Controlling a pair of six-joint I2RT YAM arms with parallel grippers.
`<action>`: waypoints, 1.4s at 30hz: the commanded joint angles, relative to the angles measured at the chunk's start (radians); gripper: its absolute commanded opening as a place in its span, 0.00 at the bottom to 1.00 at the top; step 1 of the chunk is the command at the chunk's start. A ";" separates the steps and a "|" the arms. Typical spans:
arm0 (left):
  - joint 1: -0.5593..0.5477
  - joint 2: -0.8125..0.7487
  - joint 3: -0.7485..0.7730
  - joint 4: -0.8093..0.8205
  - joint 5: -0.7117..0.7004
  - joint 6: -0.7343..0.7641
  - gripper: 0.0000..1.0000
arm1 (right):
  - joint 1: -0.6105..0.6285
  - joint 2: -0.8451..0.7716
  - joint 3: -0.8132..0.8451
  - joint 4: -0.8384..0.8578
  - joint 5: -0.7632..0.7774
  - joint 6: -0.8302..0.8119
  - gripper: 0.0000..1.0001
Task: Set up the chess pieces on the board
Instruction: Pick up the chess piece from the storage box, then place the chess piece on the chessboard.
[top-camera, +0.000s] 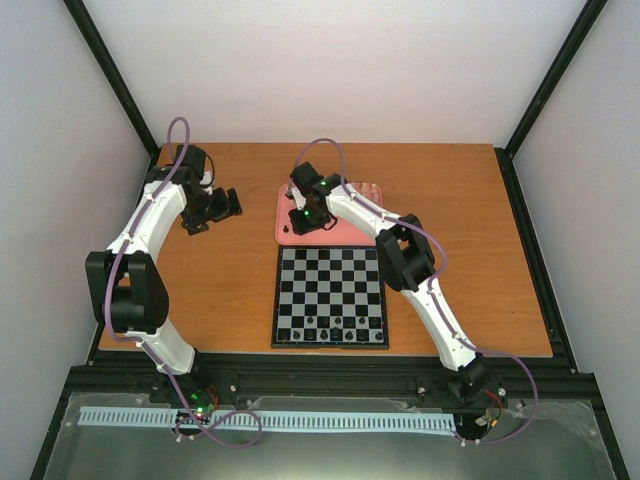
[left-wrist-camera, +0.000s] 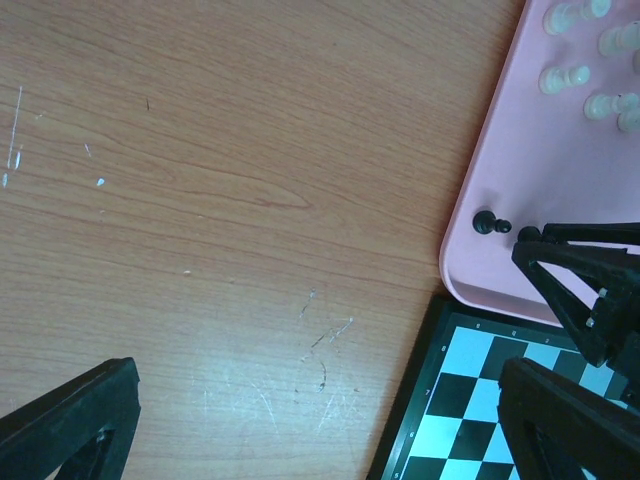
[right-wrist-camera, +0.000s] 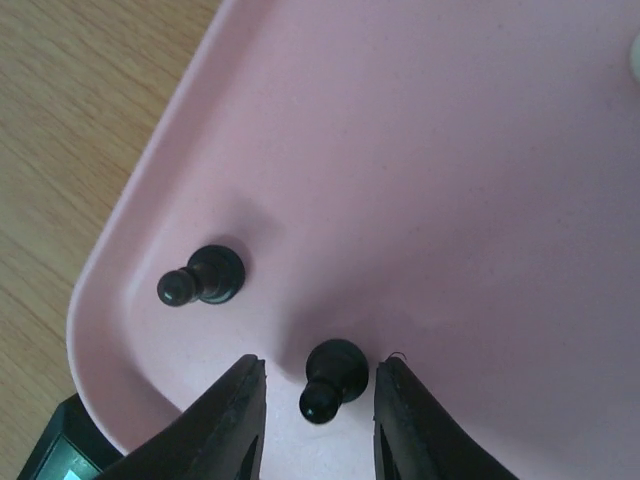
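My right gripper (right-wrist-camera: 320, 368) is low over the near left corner of the pink tray (right-wrist-camera: 450, 150). It is open, its fingers on either side of an upright black pawn (right-wrist-camera: 334, 372). A narrow gap shows on each side. A second black pawn (right-wrist-camera: 205, 275) stands to its left. The left wrist view shows cream-white chess pieces (left-wrist-camera: 565, 78) farther back on the tray. The board (top-camera: 330, 297) lies just in front of the tray, with several black pieces (top-camera: 332, 330) along its near rows. My left gripper (top-camera: 215, 210) hangs open over bare table to the left of the tray, holding nothing.
The wooden table (top-camera: 220, 290) spreads around the board and the tray. The tray's raised rim (right-wrist-camera: 110, 290) curves close beside the right gripper's left finger. The board's black frame (left-wrist-camera: 405, 420) lies just inside the left gripper's right finger (left-wrist-camera: 570, 420).
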 joint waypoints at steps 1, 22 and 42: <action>-0.005 0.015 0.049 -0.014 -0.007 0.015 1.00 | 0.001 0.018 0.048 -0.008 0.004 0.001 0.30; -0.005 0.017 0.045 -0.011 0.002 0.020 1.00 | 0.001 0.005 0.053 -0.019 0.019 -0.006 0.04; -0.006 -0.005 0.035 -0.007 0.003 0.015 1.00 | 0.283 -0.544 -0.518 -0.071 0.096 0.010 0.03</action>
